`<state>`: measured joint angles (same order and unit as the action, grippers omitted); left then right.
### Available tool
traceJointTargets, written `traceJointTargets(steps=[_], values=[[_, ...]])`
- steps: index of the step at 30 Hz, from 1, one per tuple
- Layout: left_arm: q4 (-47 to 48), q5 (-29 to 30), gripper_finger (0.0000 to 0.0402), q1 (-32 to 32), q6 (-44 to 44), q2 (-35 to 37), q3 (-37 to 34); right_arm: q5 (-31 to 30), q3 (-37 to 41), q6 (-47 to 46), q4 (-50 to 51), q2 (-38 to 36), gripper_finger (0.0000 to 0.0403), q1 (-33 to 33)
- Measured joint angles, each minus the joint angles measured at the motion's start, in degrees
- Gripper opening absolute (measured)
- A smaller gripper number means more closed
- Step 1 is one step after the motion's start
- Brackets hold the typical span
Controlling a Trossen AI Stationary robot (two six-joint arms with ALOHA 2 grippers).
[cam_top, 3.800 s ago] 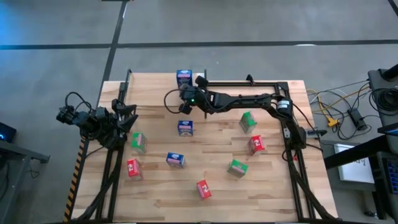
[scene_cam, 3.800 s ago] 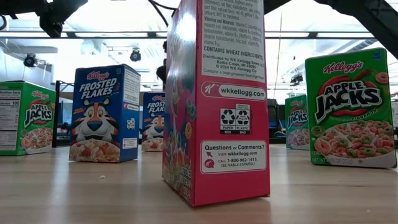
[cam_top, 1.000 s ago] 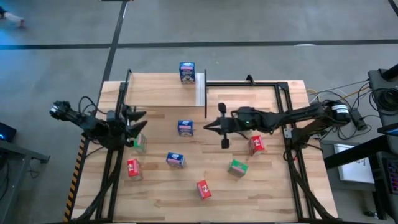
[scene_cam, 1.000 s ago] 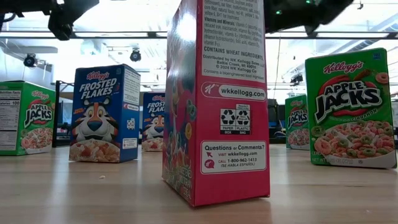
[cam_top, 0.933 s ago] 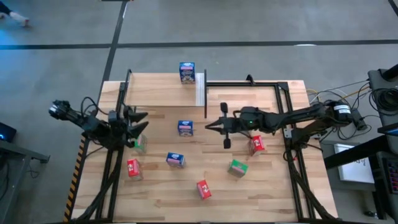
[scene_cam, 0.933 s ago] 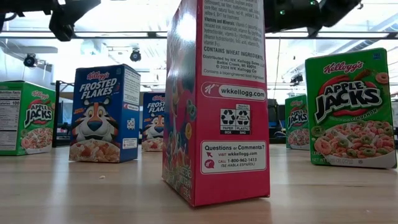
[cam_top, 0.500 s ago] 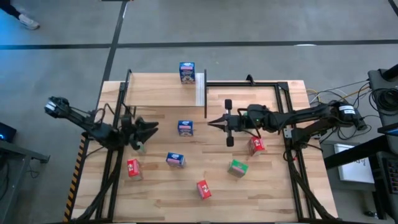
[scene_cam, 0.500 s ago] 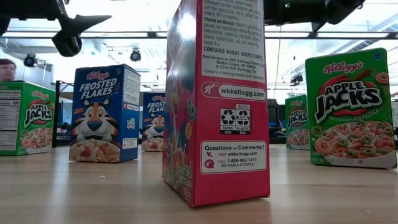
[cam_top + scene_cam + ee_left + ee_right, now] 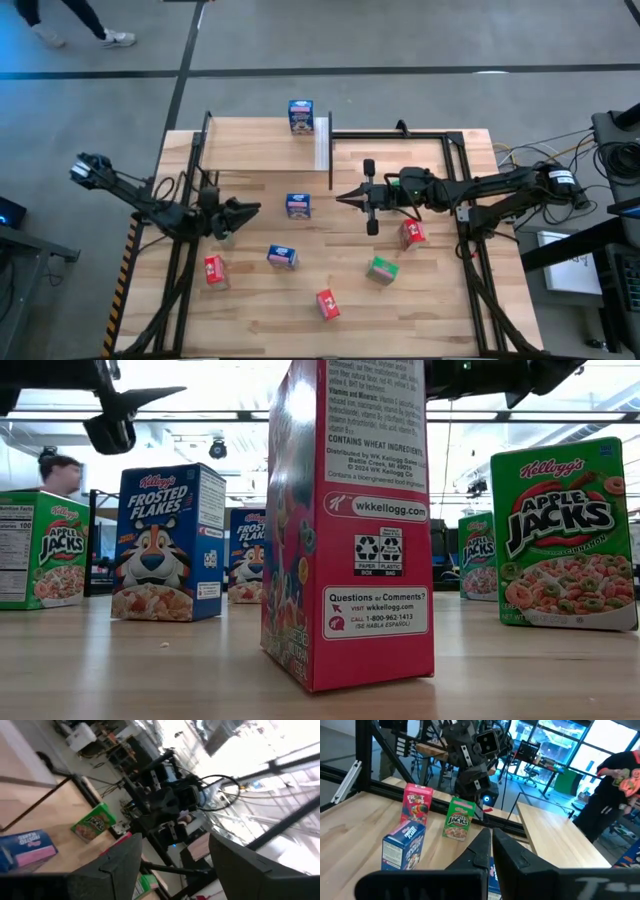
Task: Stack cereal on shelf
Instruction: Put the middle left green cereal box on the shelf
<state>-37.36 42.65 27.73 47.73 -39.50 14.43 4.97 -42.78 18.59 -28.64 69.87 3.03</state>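
Right tool [image 9: 340, 197], fingers pressed shut and empty, reaches level over mid-tabletop [image 9: 430, 300] toward a blue Frosted Flakes box [image 9: 298, 205]; left tool [image 9: 252, 209], fingers spread and empty, hovers above a green Apple Jacks box [image 9: 222, 232]. Printed cardboard cereal boxes stand scattered on the wood-plank surface. One blue box [image 9: 300, 115] stands on the light wooden shelf [image 9: 250, 145].

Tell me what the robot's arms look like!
Both are thin and black, made of jointed links with black cables looping along them. The left end effector and the right end effector each end in two pointy dark fingers. The right arm has a tiny green light.
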Motion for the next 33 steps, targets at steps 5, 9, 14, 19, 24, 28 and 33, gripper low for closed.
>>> traceJointTargets(steps=[5,9,14,19,24,28,33], values=[[6.4,-0.1,0.0215,0.0,1.4,-7.3,8.8,0.0,0.0,-0.6,0.3,0.0,0.0009,0.0],[37.7,-3.0,0.0215,0.0,9.8,-10.4,22.7,0.0,0.0,-1.1,1.8,0.0,0.0009,0.0],[86.9,-3.7,0.0215,0.5,33.9,-18.4,40.6,0.0,0.0,-2.2,2.5,0.0,0.0009,0.0],[114.4,-15.6,0.0215,1.0,51.9,-26.8,51.0,0.0,0.0,-2.2,3.6,0.0,0.0009,0.0],[119.8,-25.1,0.0218,2.3,55.9,-30.3,54.6,0.0,0.0,-2.1,4.3,0.0,0.0009,0.0],[120.6,-25.7,0.0233,3.2,58.3,-30.1,54.8,0.0,-0.1,-2.1,5.1,0.0,0.0009,0.0],[121.4,-25.7,0.0255,3.3,61.0,-28.1,52.6,0.0,-0.1,-2.0,5.9,0.0,0.0009,0.0]])
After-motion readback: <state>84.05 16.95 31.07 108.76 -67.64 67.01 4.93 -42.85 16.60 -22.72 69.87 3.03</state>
